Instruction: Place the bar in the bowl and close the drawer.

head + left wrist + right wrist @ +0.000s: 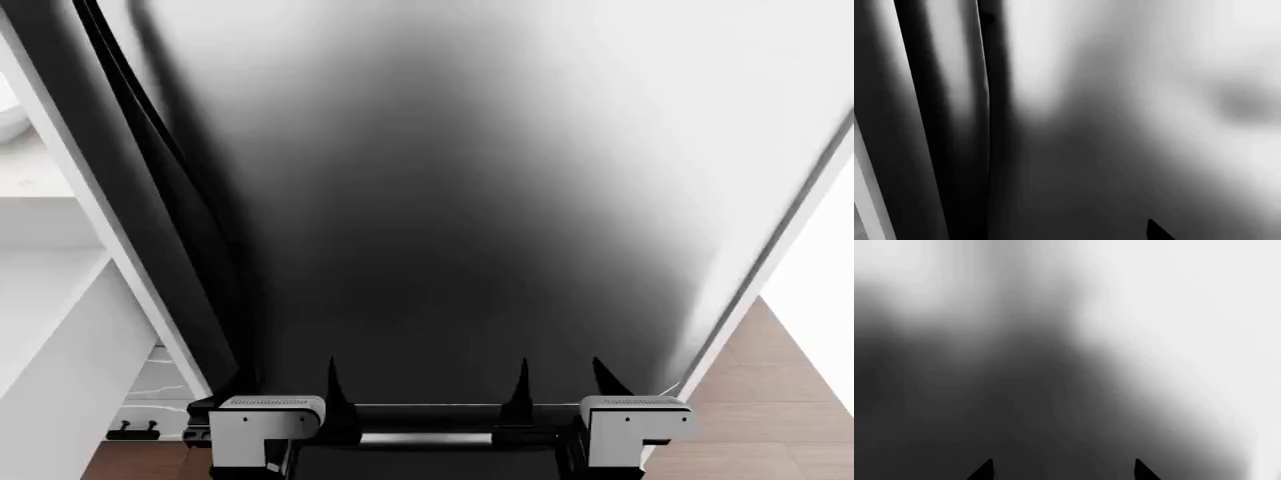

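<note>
A big grey steel panel (507, 200) fills every view (bar, drawer hidden; bowl's edge shows at far left of head view). Right end effector (1064, 471) spread, empty; left end effector (334, 385) mostly cut off, state unclear.

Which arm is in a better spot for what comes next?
Left, probably. Only the bowl's edge shows of the task; the left tool and right tool both face a grey metal panel. But the white counter and marbled front sit on the left side.
</note>
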Controlling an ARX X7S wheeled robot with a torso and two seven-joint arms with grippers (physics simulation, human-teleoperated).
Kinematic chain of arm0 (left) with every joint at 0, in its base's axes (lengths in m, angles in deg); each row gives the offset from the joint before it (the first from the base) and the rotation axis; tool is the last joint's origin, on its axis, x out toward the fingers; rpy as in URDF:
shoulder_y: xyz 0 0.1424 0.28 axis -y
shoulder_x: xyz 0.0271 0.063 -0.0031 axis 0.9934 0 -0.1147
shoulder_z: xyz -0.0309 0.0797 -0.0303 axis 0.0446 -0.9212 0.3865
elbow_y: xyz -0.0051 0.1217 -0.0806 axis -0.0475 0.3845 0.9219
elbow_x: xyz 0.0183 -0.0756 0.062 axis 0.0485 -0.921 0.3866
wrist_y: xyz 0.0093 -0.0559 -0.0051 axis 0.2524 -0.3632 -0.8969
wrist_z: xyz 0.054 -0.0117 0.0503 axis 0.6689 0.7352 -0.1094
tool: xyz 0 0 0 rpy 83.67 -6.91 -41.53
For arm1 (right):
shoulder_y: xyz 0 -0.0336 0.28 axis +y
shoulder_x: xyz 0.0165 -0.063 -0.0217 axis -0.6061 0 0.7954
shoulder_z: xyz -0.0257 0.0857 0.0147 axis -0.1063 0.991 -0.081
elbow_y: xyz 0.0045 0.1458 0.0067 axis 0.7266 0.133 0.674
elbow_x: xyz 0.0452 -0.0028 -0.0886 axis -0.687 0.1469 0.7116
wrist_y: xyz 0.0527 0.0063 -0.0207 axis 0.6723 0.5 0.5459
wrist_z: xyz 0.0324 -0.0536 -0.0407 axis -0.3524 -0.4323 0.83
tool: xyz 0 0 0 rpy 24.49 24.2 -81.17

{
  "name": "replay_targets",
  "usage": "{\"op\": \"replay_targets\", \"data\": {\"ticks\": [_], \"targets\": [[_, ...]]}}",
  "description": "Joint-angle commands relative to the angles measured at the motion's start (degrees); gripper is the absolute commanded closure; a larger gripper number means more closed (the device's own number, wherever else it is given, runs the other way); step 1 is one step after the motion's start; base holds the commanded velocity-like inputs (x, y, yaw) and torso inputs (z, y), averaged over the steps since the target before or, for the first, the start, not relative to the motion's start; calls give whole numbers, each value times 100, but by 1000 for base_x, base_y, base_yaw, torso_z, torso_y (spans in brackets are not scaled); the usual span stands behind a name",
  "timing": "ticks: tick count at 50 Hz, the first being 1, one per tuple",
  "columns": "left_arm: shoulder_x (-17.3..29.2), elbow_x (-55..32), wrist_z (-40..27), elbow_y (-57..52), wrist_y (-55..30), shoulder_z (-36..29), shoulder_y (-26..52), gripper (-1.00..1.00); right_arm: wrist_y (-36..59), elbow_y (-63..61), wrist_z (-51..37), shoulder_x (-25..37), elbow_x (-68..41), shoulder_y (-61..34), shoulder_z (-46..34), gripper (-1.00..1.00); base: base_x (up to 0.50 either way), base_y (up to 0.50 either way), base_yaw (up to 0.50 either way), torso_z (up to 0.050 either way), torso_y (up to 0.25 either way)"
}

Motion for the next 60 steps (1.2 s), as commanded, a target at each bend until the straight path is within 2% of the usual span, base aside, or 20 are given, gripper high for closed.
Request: {"op": "replay_targets", "data": {"ticks": [1,3,5,17,25,37,45,49,60], "targets": [[88,-97,-97,-7,-17,-114,-7,-100,2,23,-130,86,-85,-14,-106,-100,0,0,0,0,0],[140,-156,-185,-513,-447,-154,-109,-100,320,-496,-411,160,74,245,-70,-100,0,0,0,0,0],[168,-188,-237,-553,-530,-218,-134,-100,392,-597,-543,194,111,322,-72,-100,0,0,0,0,0],[287,-287,-397,-257,-386,-454,-107,-100,273,-269,-655,312,-89,289,-234,-100,0,0,0,0,0],[439,-307,-509,-731,-560,-513,-257,-100,450,-578,-740,437,-79,399,-334,-100,0,0,0,0,0],[1063,-542,-445,-3638,-2271,-333,-777,-100,1585,-3173,-783,955,158,1204,-230,-100,0,0,0,0,0],[1365,-903,-429,-5139,-3678,-8,-400,-100,2693,-4688,-678,1254,80,1144,69,-100,0,0,0,0,0],[1415,-1164,-384,-5403,-4197,166,-66,-100,3158,-5053,-651,1343,40,908,159,-100,0,0,0,5,0],[1463,-1242,-403,-5298,-4284,216,168,-100,3465,-5156,-673,1416,27,668,145,-100,0,0,0,49,0]]}}
